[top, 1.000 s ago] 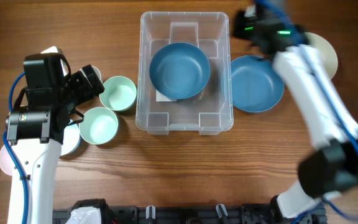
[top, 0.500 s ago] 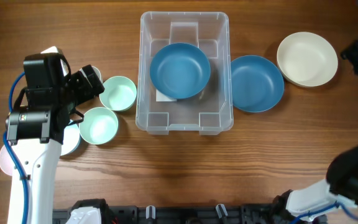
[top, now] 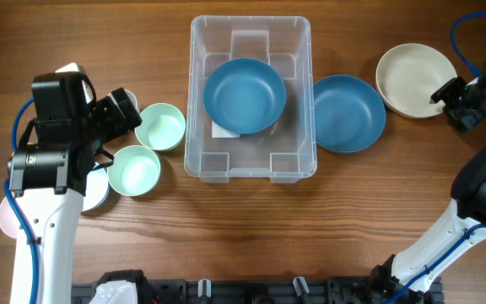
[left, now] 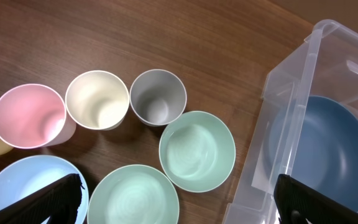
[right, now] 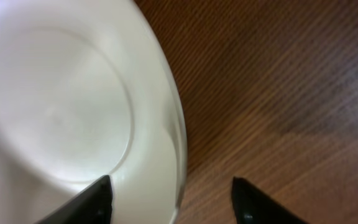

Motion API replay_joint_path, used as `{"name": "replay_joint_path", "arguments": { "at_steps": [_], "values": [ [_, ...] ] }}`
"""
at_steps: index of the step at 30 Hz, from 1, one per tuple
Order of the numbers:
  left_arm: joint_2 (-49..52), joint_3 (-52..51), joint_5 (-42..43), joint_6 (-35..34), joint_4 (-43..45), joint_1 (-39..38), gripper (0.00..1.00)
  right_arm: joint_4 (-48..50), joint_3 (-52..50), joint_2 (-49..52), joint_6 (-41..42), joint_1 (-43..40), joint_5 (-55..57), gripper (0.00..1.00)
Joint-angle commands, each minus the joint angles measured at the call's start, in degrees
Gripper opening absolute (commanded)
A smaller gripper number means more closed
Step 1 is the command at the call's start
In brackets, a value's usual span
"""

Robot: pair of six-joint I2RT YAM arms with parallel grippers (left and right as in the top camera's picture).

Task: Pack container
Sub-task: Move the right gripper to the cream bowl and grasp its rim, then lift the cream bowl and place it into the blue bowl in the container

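Sitting at the middle of the wooden table, the clear container stands upright with no lid, and a white label shows through its base. A dark blue bowl rests inside the container, filling most of its floor. A second blue bowl lies on the table, touching the container's right wall. Farther right of the container sits a cream bowl. The right gripper is at that bowl's far edge, its jaws parted and straddling the rim: one finger is over the bowl's inside, the other over bare wood, and neither presses the rim. Left of the container, two mint bowls sit close together, the nearer one just beside the container wall. The left gripper hangs over them with its jaws spread wide and nothing between them. Beyond the mint bowls, farther from the container, are a light blue dish, a pink cup, a cream cup and a grey cup, all upright.
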Motion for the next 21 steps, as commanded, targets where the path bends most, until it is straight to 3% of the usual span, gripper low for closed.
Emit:
{"name": "replay_joint_path", "arguments": {
  "at_steps": [1, 3, 12, 17, 21],
  "values": [
    [0.02, 0.83, 0.28, 1.14, 0.17, 0.42, 1.0, 0.94, -0.24, 1.86, 1.2, -0.02, -0.7, 0.45],
    [0.02, 0.83, 0.28, 1.14, 0.17, 0.42, 1.0, 1.38, -0.48, 1.86, 1.2, -0.02, -0.7, 0.36],
    [0.02, 0.83, 0.28, 1.14, 0.17, 0.42, 1.0, 1.9, -3.45, 1.86, 1.2, -0.15, 4.5, 0.35],
    [0.02, 0.83, 0.28, 1.14, 0.17, 0.42, 1.0, 2.25, -4.11, 1.64, 1.33, -0.42, 4.52, 0.1],
    [0.02, 0.83, 0.28, 1.14, 0.17, 0.42, 1.0, 0.98, -4.04, -1.14, 2.75, -1.09, 7.17, 0.04]
  ]
}}
